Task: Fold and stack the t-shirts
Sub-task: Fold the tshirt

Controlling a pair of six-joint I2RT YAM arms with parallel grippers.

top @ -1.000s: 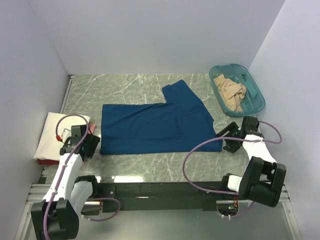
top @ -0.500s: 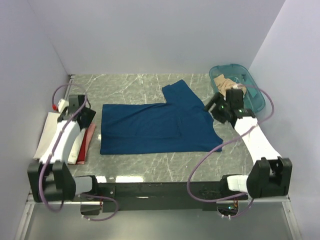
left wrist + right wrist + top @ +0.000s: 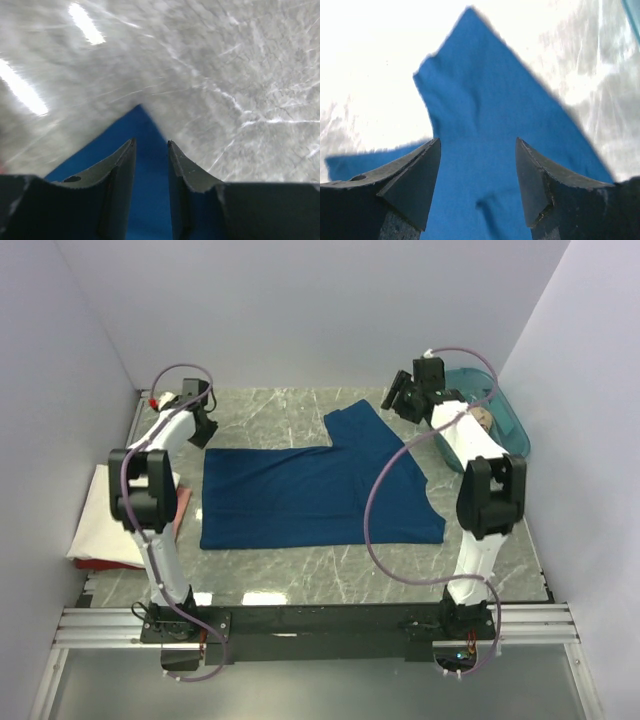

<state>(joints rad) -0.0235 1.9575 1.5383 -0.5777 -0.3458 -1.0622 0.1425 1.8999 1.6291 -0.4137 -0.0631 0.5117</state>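
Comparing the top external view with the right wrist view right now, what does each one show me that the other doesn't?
Only the top external view shows the whole blue t-shirt lying partly folded, the cream-white shirt at the table's left edge, the teal tub holding a tan shirt, and both arms reaching toward the far side. Only the right wrist view shows the right gripper up close, fingers open and gripping nothing. Both show the blue t-shirt's sleeve and the grey marble table.

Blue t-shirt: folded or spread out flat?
Partly folded: the blue t-shirt lies flat on the table as a rectangle with only one sleeve sticking out.
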